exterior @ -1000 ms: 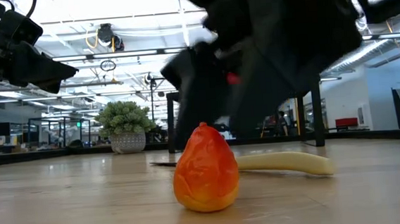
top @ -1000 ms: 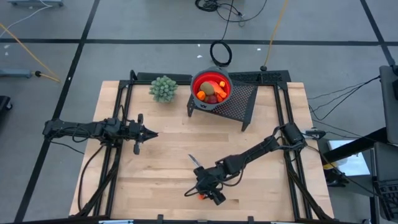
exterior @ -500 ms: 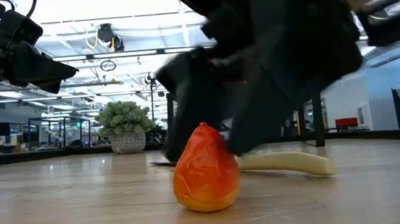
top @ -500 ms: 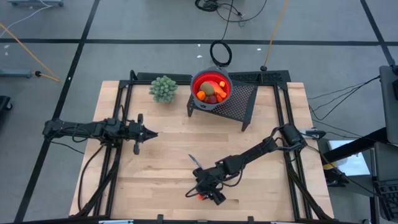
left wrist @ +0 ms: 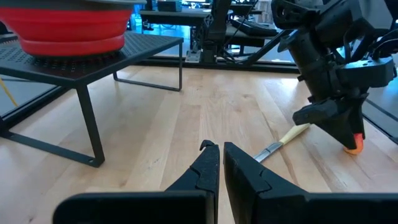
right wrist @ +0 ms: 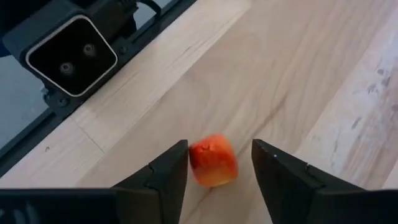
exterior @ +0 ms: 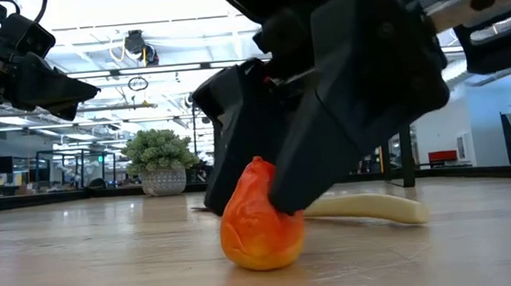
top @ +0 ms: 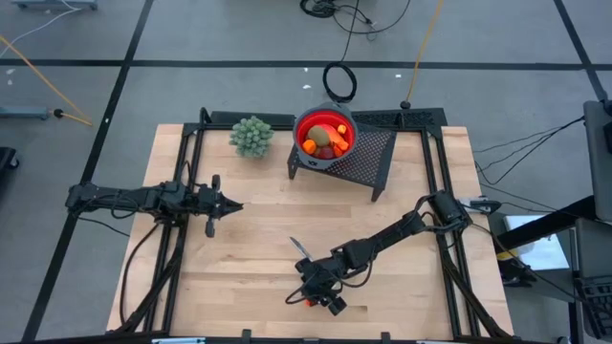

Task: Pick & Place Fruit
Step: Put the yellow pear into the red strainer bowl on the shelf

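my right pincer (right wrist: 214, 165) is down at the bench (top: 258, 229), near its 6 o'clock edge, with its fingers (right wrist: 163, 177) apart and straddling the orange-red fruit (right wrist: 213, 160). from the right wrist view one finger sits just beside the fruit on one side and the other stands a little off on the opposite side; i cannot tell whether either one is actually touching. from the low view the pincer's dark body (exterior: 341, 83) leans over the fruit (exterior: 261, 216), which stands on the wood with its pointed end up. from above, only a sliver of orange (top: 309, 302) shows under the pincer.

just behind the fruit, toward 12 o'clock, lies the knife (exterior: 368, 208) with the pale handle, flat on the bench. the left wrist view shows its blade (left wrist: 268, 151) pointing away from the right pincer.

out at 12 o'clock on the bench a black mesh stand (top: 368, 153) carries the red bowl (top: 325, 136), and in it sit more fruit pieces: a brown kiwi-like one (top: 318, 133), dark red ones and small orange bits. a small green potted plant (top: 251, 136) stands at about 11 o'clock, beside the stand.

my left pincer (left wrist: 219, 149) hangs over the 9 o'clock side of the bench, fingers together and holding nothing, well apart from the fruit.
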`<state>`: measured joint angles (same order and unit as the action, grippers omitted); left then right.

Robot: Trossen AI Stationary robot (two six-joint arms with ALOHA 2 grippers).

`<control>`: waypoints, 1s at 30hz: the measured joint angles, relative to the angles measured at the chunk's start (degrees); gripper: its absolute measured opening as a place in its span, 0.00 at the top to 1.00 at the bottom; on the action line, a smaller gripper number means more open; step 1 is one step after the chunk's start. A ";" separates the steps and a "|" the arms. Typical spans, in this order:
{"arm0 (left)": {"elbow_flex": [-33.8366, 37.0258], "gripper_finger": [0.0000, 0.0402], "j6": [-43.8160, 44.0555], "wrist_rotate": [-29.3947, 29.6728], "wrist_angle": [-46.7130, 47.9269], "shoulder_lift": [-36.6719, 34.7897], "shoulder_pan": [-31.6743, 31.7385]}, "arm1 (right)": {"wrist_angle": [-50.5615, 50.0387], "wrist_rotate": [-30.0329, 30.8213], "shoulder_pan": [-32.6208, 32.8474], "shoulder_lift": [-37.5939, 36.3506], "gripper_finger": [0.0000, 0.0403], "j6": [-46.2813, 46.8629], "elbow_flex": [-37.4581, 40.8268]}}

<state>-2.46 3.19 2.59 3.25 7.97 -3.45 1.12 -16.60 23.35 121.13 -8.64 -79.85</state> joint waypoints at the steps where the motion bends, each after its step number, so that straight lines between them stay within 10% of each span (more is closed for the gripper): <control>1: 0.01 0.94 0.00 0.00 -0.02 0.00 -0.01 | -0.07 -0.02 0.00 -0.01 0.59 -0.07 0.00; 30: 0.00 0.94 0.10 0.07 -0.02 0.00 -0.01 | -0.78 0.06 -1.02 -0.66 0.81 0.89 0.02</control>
<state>-2.46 3.29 2.66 3.22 7.97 -3.46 0.35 -16.54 22.33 120.47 -7.75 -79.83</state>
